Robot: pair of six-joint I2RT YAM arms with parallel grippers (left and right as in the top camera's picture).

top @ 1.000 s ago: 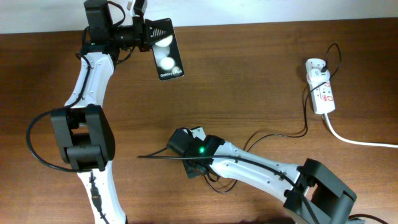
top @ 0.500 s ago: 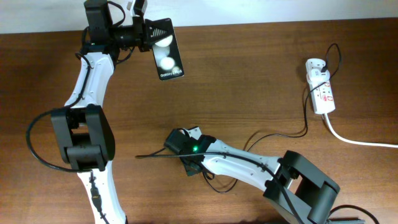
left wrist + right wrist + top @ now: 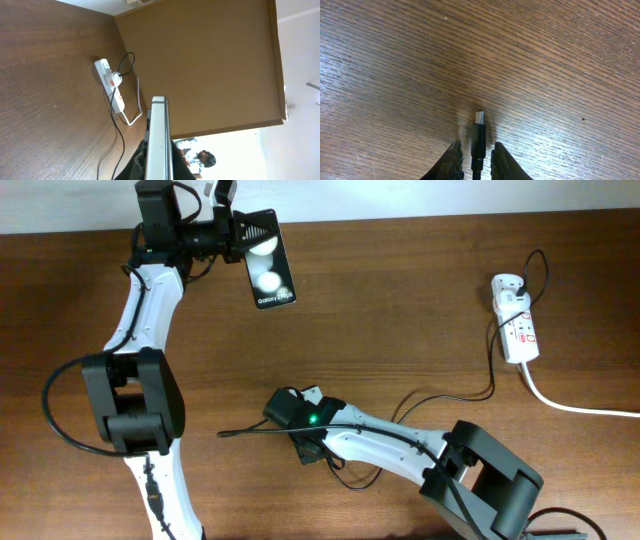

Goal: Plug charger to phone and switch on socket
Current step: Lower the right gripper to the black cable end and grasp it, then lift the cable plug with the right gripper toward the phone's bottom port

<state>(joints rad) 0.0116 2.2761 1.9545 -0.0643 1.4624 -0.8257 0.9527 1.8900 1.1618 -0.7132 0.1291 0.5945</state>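
Note:
My left gripper (image 3: 236, 232) is shut on the top end of the phone (image 3: 268, 270), holding it up at the table's back left. In the left wrist view the phone (image 3: 159, 140) shows edge-on. The charger is a thin black cable (image 3: 445, 397) that runs from a white adapter (image 3: 508, 286) on the socket (image 3: 518, 330) to the front middle of the table. Its connector tip (image 3: 479, 134) lies flat on the wood. My right gripper (image 3: 477, 146) straddles it, jaws close on either side with a slim gap at each.
The socket's thick white cord (image 3: 575, 406) trails off the right edge. Loose loops of black cable (image 3: 345, 472) lie beside my right arm. The socket (image 3: 111, 85) also shows far off in the left wrist view.
The right arm shifted a little left and its jaws narrowed around the connector. The left arm and the phone have not moved.

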